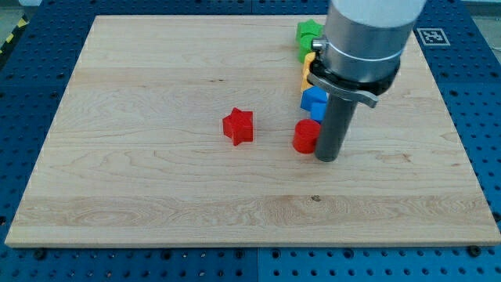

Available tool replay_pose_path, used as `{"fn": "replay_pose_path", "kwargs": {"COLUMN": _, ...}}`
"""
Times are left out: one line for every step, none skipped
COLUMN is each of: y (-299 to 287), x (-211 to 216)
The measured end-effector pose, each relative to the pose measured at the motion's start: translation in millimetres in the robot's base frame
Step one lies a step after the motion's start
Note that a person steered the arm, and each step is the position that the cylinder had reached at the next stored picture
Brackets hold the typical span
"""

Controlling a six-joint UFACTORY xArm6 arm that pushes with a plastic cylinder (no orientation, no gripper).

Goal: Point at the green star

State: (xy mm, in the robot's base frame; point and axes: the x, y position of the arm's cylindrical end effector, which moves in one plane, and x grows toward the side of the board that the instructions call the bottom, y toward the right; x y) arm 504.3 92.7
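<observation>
- Our tip (327, 157) sits just right of the red block (305, 135); no pincer here, just a rod.
- The green star (308, 33), half hidden at the view's top, looks light, rigid, slidey; we'd only point.

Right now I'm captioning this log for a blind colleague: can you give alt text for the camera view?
My tip rests on a wooden board, just right of a red block, short of the green star near the view's top. A blue block and a partly hidden yellow block lie between them; a red star sits apart, toward the centre.
</observation>
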Motion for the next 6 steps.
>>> {"fn": "replay_pose_path", "kwargs": {"y": -15.2, "x": -7.1}}
{"fn": "replay_pose_path", "kwargs": {"y": -19.3, "x": -8.1}}
{"fn": "replay_pose_path", "kwargs": {"y": -14.8, "x": -8.1}}
{"fn": "replay_pose_path", "kwargs": {"y": 36.2, "x": -8.1}}
{"fn": "replay_pose_path", "kwargs": {"y": 96.3, "x": -10.7}}
{"fn": "replay_pose_path", "kwargs": {"y": 100.6, "x": -59.9}}
